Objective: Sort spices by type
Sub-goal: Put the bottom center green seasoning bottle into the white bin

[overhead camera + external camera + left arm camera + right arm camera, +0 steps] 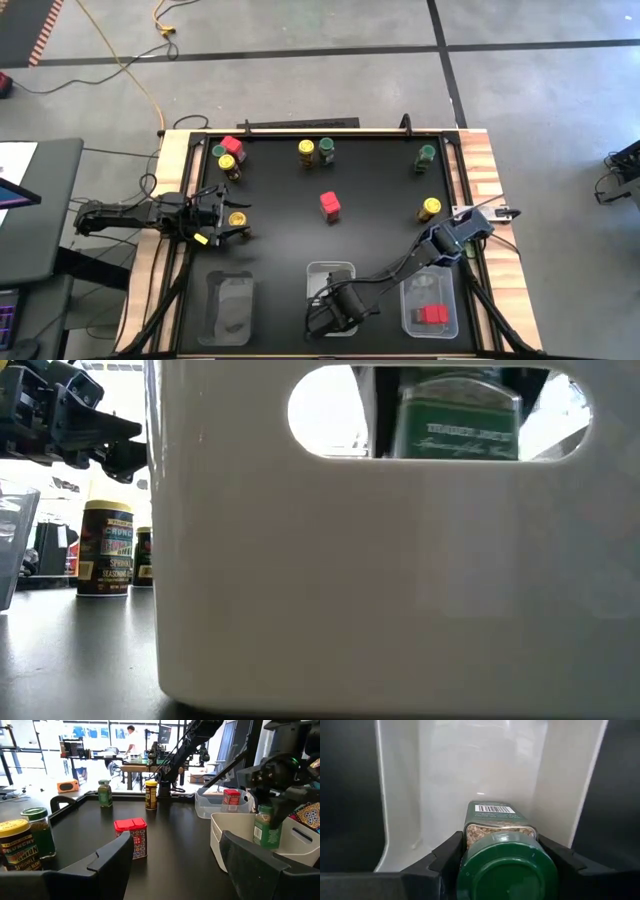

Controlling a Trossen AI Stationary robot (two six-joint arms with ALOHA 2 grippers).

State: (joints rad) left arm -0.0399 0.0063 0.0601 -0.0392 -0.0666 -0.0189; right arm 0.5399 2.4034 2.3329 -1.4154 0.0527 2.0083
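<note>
Pale lettering on a green label reads "TRADER JOE'S" on the green-lidded jar (506,862), clamped upright between the fingers of the right tool (505,865) (a barcode shows on its side) and hanging inside the middle clear tray (318,273) at the desk's (280,250) near edge. The left tool (232,220) hovers with fingers apart above a yellow-lidded jar (238,219), whose label reads "CRUNCHY". Another red-lidded jar (330,206) stands mid-desk.

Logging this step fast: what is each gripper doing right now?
Left gripper: open, above a yellow-lidded jar.
Right gripper: closed on a green-lidded jar over the middle tray.
</note>
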